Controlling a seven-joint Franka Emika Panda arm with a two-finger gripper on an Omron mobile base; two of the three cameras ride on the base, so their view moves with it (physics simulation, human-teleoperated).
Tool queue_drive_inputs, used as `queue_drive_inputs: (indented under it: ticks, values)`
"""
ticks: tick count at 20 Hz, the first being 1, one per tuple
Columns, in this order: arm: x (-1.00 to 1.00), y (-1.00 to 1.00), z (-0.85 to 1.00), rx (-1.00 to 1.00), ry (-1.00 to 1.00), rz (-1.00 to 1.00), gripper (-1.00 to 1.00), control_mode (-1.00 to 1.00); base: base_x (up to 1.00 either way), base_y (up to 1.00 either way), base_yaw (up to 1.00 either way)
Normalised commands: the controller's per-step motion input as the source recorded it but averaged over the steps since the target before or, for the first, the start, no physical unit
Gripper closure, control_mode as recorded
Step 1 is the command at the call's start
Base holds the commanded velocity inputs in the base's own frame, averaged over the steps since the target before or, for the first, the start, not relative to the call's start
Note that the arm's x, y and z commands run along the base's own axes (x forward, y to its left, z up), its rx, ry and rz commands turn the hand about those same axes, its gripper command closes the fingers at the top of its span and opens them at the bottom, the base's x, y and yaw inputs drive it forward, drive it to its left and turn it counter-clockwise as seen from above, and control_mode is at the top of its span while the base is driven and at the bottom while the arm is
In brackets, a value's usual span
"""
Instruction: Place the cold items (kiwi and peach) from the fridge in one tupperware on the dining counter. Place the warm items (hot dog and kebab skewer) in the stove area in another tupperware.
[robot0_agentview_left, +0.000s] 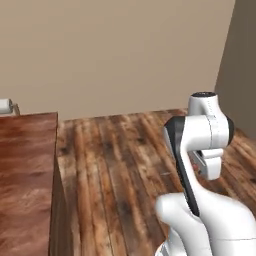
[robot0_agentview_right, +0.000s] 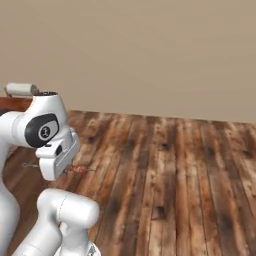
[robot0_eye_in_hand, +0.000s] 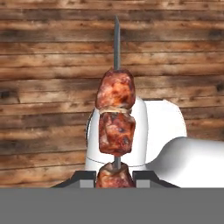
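The kebab skewer (robot0_eye_in_hand: 116, 127) carries reddish-brown meat chunks on a thin grey metal spike. It points up the hand view, over the wood floor. My gripper (robot0_eye_in_hand: 113, 177) is shut on its lowest chunk, with a dark fingertip on each side. In the right base view the kebab skewer (robot0_agentview_right: 79, 169) sticks out sideways from under the white hand, high above the floor. The dining counter (robot0_agentview_left: 25, 175), a dark reddish-brown slab, lies at the left of the left base view, apart from the arm. The kiwi, peach, hot dog, tupperware, fridge and stove area are out of view.
Plank floor (robot0_agentview_left: 120, 165) stretches ahead to a plain beige wall (robot0_agentview_right: 150, 55). A pale roll lies on the counter's far end. A darker wall panel (robot0_agentview_left: 240, 65) rises at the right.
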Motion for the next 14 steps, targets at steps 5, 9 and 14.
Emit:
queue_drive_inputs:
  ticks: [5,9,14]
  values:
    - [0.0,0.0,0.0,0.0,0.0,0.0,1.0,1.0,1.0,-0.76,0.26]
    - [0.0,0.0,0.0,0.0,0.0,0.0,1.0,1.0,1.0,-0.91,0.26]
    - [0.0,0.0,0.0,0.0,0.0,0.0,1.0,1.0,1.0,-0.42,0.43]
